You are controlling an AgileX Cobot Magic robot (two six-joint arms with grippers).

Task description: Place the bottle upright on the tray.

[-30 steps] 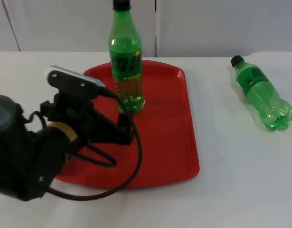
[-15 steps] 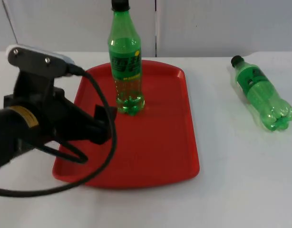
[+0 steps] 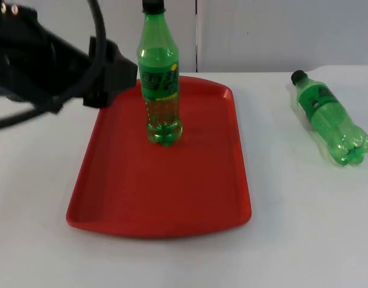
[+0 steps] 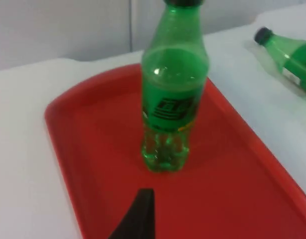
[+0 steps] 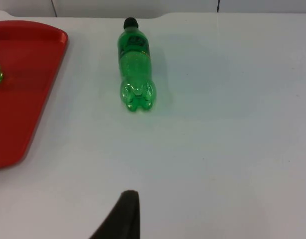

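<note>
A green bottle [image 3: 158, 75] stands upright on the red tray [image 3: 172, 204], toward the tray's far end in the upper middle of the top view, its black cap reaching the top edge. The left gripper [image 3: 115, 71] hangs in the upper left, just beside the bottle's shoulder but not touching it; I can't tell whether its jaws are apart or together, since just one dark fingertip shows in its wrist view, with the bottle [image 4: 172, 94] standing free beyond it on the tray [image 4: 83, 149]. So for this bottle the placing step looks done, and the left arm seems clear of it. A second bottle [image 3: 329, 120] lies on its side on the white table [image 3: 304, 228] at the right, well apart from the tray, cap pointing toward the wall. The right arm waits, and its wrist view looks across the table at that lying bottle [image 5: 135, 67], base toward the camera. If that one goes on the tray too, the next move calls for the right gripper to come down across its body, lift it, tip it upright and set it on the tray's bare part.
</note>
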